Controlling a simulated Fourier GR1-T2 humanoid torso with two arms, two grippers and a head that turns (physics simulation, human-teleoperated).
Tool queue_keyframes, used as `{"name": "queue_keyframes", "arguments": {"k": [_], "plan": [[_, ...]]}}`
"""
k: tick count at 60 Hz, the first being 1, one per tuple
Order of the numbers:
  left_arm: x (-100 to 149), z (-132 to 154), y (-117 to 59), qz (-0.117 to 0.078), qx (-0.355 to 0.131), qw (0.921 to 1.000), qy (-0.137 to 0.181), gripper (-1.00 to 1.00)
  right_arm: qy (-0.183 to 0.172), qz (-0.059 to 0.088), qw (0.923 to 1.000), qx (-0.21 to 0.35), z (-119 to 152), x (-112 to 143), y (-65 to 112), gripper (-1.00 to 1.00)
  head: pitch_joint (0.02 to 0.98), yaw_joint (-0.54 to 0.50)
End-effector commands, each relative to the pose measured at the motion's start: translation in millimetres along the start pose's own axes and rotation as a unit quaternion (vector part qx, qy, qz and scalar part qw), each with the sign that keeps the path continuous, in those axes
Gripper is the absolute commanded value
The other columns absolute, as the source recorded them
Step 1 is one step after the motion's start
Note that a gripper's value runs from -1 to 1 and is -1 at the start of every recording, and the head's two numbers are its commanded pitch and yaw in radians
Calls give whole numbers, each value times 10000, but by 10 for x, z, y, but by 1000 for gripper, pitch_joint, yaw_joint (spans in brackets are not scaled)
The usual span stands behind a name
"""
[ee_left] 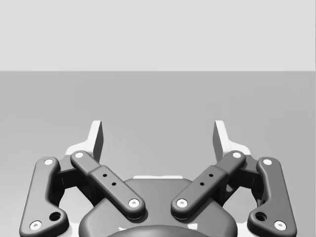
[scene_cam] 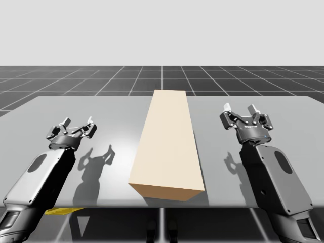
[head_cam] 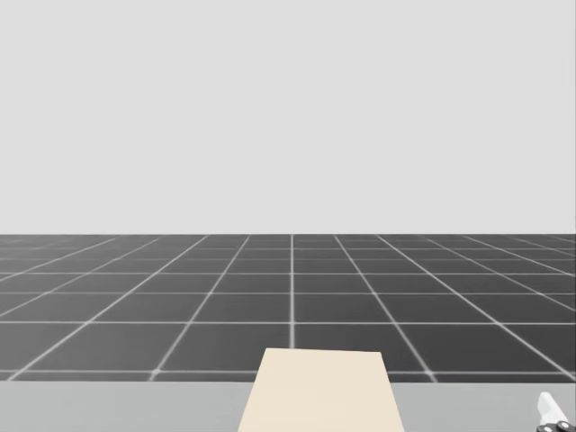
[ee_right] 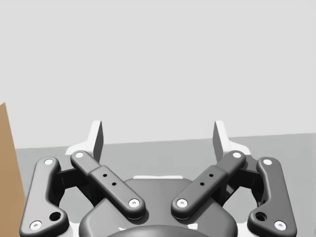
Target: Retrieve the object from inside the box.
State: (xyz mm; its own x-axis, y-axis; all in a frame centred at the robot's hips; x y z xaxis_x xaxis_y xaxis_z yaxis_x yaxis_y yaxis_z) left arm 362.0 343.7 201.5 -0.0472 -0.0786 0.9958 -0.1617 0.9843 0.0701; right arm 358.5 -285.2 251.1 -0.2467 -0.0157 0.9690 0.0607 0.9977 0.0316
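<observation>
Tan box (top closed) reaches the table's near edge; left gripper and right gripper gape wide, empty.

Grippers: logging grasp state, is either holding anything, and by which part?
Nothing is held: my left gripper and right gripper stand open and empty, apart from the tan box.

Grey table, dark gridded floor.
The flat table spans the foreground; beyond its far edge, toward 12 o'clock, the floor's pale grid lines run out to a plain light-grey backdrop, evenly lit.
</observation>
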Motion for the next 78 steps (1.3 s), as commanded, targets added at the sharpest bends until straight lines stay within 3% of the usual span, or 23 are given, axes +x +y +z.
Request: {"name": "queue_keyframes", "arguments": {"k": [1, 3, 6, 8, 11, 14, 16, 18, 20, 22, 23, 26, 29, 32, 34, 41, 46, 55, 60, 72, 75, 77, 78], "plan": [[-6, -11, 2, -3, -8, 10000, -7, -1000, -64, 69, 9999, -86, 0, -11, 15, -1000, 102, 9], [-6, -12, 2, -2, -7, 10000, -4, -1000, -93, 150, 9998, -44, 5, -4, 25, -1000, 102, 9], [-12, -16, 7, -15, 6, 10000, 39, -1000, -28, 95, 9999, 55, 11, 2, 41, -1000, 103, 9], [-31, -25, 14, -17, -37, 9998, 182, -1000, 189, 210, 9996, 90, 10, -22, 42, -1000, 103, 10], [-102, -64, 17, -191, -177, 9976, 638, -1000, 482, 219, 9980, 332, 7, -61, 30, -1000, 105, 9], [-218, -106, 3, -305, -509, 9906, 1232, -1000, 878, 403, 9942, 482, -3, -150, 19, -1000, 108, 8], [-273, -117, -21, -453, -614, 9873, 1395, -1000, 1036, 370, 9917, 664, -11, -194, 16, -1000, 110, 9], [-323, -111, -71, -555, -813, 9835, 1517, -1000, 1217, 433, 9877, 879, -4, -255, 34, -1000, 112, 10], [-347, -93, -133, -641, -986, 9808, 1557, -1000, 1306, 367, 9839, 1163, 9, -289, 63, -1000, 113, 9], [-366, -65, -199, -778, -1189, 9770, 1588, -1000, 1347, 498, 9797, 1400, 30, -319, 94, -1000, 114, 7], [-368, -28, -263, -835, -1372, 9743, 1578, -1000, 1288, 654, 9770, 1569, 53, -346, 127, -1000, 116, 4], [-362, 41, -370, -873, -1761, 9685, 1528, -1000, 1328, 622, 9682, 2027, 118, -389, 199, -1000, 117, 0], [-363, 104, -448, -1012, -2007, 9633, 1464, -1000, 1345, 752, 9571, 2453, 170, -419, 270, -1000, 118, -2], [-358, 225, -591, -1225, -2460, 9519, 1359, -1000, 1398, 853, 9376, 3067, 266, -480, 401, -1000, 117, -4], [-351, 290, -664, -1314, -2660, 9462, 1292, -1000, 1395, 886, 9296, 3293, 301, -506, 452, -1000, 116, -6], [-329, 528, -933, -1530, -3322, 9244, 1081, -1000, 1211, 924, 9150, 3735, 391, -542, 598, -1000, 118, -16], [-304, 700, -1115, -1505, -3757, 9094, 963, -1000, 995, 885, 8989, 4173, 487, -525, 702, -1000, 117, -23], [-289, 859, -1277, -1505, -4091, 8962, 828, -1000, 812, 917, 8789, 4609, 593, -519, 814, -1000, 114, -32], [-282, 901, -1338, -1550, -4182, 8917, 771, -1000, 741, 918, 8759, 4678, 607, -517, 842, -1000, 112, -37], [-89, 972, -1495, -1449, -4389, 8852, 537, -1000, 661, 930, 8749, 4706, 603, -522, 864, -1000, 104, -40], [-66, 969, -1562, -1357, -4439, 8843, 505, -1000, 655, 932, 8742, 4720, 604, -527, 868, -1000, 101, -39], [-74, 976, -1628, -1006, -4316, 8954, 427, -1000, 636, 978, 8740, 4718, 605, -529, 871, -1000, 102, -38], [-77, 959, -1664, -946, -4366, 8940, 355, -1000, 632, 973, 8738, 4722, 604, -529, 872, -1000, 102, -37]]}}
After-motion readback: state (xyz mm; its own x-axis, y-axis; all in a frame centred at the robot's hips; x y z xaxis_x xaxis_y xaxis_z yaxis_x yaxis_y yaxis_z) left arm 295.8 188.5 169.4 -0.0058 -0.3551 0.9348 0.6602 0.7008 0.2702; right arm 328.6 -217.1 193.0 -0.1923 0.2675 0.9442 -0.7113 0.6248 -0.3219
